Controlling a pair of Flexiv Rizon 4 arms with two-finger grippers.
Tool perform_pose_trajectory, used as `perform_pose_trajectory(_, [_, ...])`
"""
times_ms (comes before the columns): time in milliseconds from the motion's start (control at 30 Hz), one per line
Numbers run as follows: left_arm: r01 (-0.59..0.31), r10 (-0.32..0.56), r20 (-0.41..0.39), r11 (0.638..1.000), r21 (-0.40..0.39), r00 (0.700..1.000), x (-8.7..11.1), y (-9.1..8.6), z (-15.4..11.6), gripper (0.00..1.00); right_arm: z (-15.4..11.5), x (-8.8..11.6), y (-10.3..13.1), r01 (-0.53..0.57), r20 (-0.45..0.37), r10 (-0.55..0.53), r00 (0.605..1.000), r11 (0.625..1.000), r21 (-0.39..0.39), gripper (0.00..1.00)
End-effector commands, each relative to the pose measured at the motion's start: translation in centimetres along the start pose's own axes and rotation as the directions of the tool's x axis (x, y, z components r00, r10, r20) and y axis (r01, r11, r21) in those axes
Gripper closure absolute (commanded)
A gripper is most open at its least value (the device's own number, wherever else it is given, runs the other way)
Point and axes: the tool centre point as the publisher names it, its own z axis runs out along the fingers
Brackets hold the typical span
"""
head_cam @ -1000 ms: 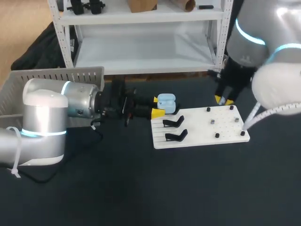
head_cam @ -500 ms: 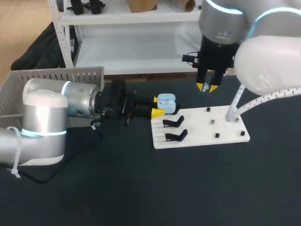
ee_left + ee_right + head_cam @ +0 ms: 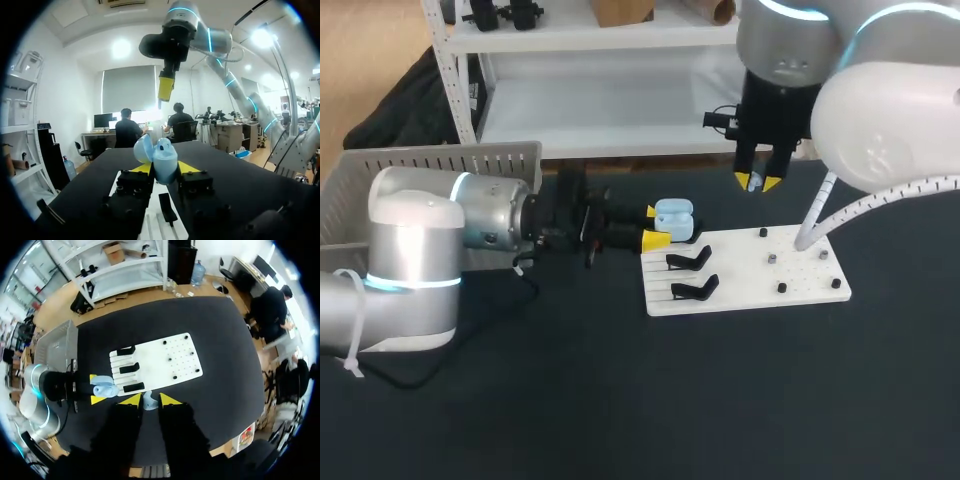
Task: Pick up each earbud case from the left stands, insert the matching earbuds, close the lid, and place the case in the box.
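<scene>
A pale blue earbud case with its lid swung open hangs just off the far left corner of the white stand board. My left gripper is shut on the case from both sides; in the left wrist view the case stands upright between the yellow tips. My right gripper hangs high above the table's far edge, beyond the board, shut on a small pale earbud. Two black stands on the board's left part are bare.
A grey slatted box sits at the table's far left, behind my left arm. Small dark pegs stand on the board's right part. Dark table surface stretches in front of the board.
My right arm has risen from the board's far right corner and swung left, now hanging beyond the board's far edge. The left arm and the case have stayed still.
</scene>
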Motion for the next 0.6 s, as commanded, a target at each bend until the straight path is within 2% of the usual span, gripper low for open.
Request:
perform_pose_trajectory(33, [-0.001, 0.001, 0.003, 1.0, 0.0, 1.0, 0.1, 0.0, 0.0, 1.0, -0.2, 0.1, 1.4, 0.047, 0.027, -0.046, 0.999, 0.998, -0.036, 1.0])
perform_pose_trajectory(233, [-0.001, 0.001, 0.003, 1.0, 0.0, 1.0, 0.1, 0.0, 0.0, 1.0, 0.4, 0.4, 3.8, 0.183, 0.004, -0.183, 0.983, 0.983, -0.029, 1.0])
perform_pose_trajectory(600, [-0.001, 0.001, 0.003, 1.0, 0.0, 1.0, 0.1, 0.0, 0.0, 1.0, 1.3, 0.1, 7.1, 0.271, -0.045, -0.272, 0.961, 0.962, -0.033, 1.0])
